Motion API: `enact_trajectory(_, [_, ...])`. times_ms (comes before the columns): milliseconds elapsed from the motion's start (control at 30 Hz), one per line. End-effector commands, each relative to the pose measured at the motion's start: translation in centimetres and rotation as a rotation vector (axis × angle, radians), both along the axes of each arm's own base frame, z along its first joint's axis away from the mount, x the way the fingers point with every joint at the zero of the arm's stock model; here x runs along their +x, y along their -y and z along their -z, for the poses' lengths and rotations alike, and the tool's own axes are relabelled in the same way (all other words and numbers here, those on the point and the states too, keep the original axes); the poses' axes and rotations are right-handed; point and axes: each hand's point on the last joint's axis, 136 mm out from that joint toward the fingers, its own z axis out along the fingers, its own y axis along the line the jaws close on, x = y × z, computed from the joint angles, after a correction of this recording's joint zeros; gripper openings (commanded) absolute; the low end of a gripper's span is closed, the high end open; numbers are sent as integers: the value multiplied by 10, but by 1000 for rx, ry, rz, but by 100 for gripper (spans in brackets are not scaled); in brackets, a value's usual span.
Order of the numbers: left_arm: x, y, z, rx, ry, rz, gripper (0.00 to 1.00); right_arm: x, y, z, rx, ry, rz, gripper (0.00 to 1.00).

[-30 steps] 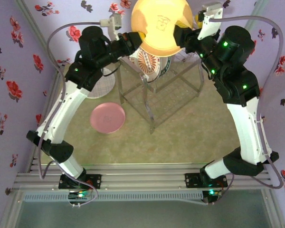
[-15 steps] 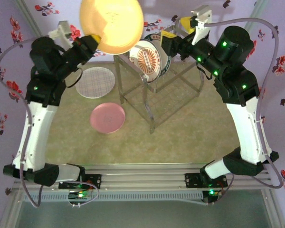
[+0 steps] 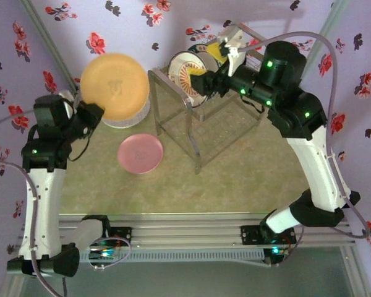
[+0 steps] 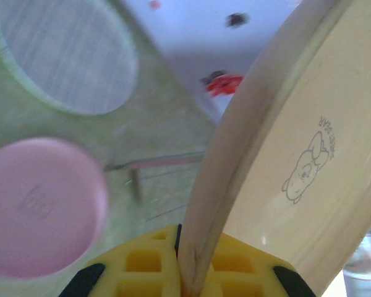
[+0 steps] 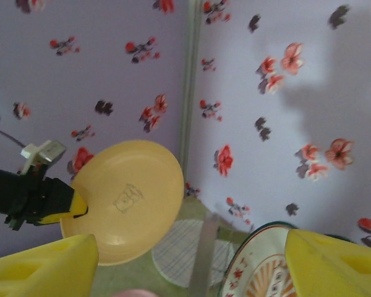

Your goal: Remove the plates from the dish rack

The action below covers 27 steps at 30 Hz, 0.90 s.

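Note:
My left gripper (image 3: 91, 115) is shut on the rim of a yellow plate (image 3: 114, 85), held tilted in the air at the left. The left wrist view shows the plate's edge (image 4: 222, 185) pinched between the yellow pads of that gripper (image 4: 188, 263). Below it on the table lie a white grid plate (image 3: 136, 116), partly covered, and a pink plate (image 3: 140, 153). The sunburst plate (image 3: 182, 71) stands upright on top of the clear dish rack (image 3: 191, 133). My right gripper (image 3: 201, 75) is open right beside it, holding nothing; its wrist view shows the sunburst plate (image 5: 260, 275) by one finger.
More plates stand behind the sunburst one at the rack's back (image 3: 204, 51). Purple flowered walls (image 3: 25, 74) close in the table on three sides. A rack bar (image 5: 204, 253) rises between my right fingers.
The left arm has swung the yellow plate from above the rack out to the left and lower, over the grid plate. The right gripper has moved left and down to the sunburst plate.

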Motion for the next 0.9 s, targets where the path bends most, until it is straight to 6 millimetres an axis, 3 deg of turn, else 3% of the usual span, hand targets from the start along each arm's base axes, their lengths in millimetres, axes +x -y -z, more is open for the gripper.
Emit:
enact_trajectory(0, [-27, -11, 44, 44, -145, -37, 0, -3, -9, 21, -95, -18, 15, 80])
enact_trajectory(333, [-37, -10, 136, 78, -345, 5, 0, -21, -30, 50, -164, -127, 8, 80])
enact_trajectory(633, [-21, 0, 191, 56, -423, 64, 0, -32, -30, 67, -238, -171, 57, 81])
enact_trajectory(867, [-8, 6, 218, 52, -469, 93, 0, -40, -30, 78, -305, -151, 73, 82])
